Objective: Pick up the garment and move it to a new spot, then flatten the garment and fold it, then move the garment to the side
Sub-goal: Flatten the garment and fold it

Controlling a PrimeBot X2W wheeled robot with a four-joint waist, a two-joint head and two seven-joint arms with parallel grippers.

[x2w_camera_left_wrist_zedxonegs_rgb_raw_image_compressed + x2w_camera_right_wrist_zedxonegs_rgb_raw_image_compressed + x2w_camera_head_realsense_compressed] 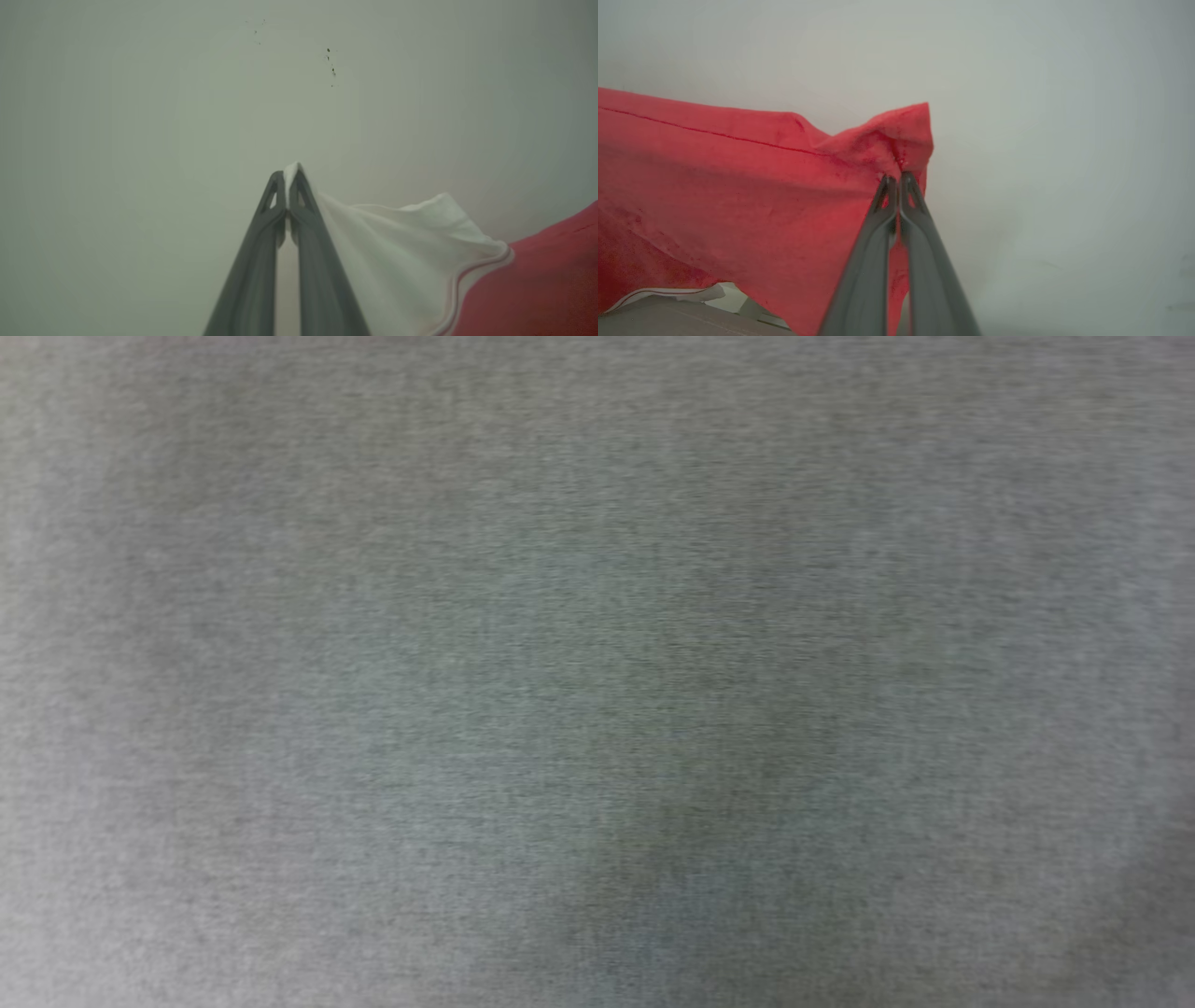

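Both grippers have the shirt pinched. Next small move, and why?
Probably ease the arms apart to tension the cloth before laying it down. The left gripper is shut on the white sleeve edge, the right gripper on a red corner of the garment, and the fabric sags in folds.

Red garment (738, 186), white sleeve (397, 252)

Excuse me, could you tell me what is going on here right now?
The robot holds a red and white garment with both arms. Its left end effector is shut on the edge of the white sleeve, and its right end effector is shut on a red hemmed corner. The cloth looks raised, not yet flattened.
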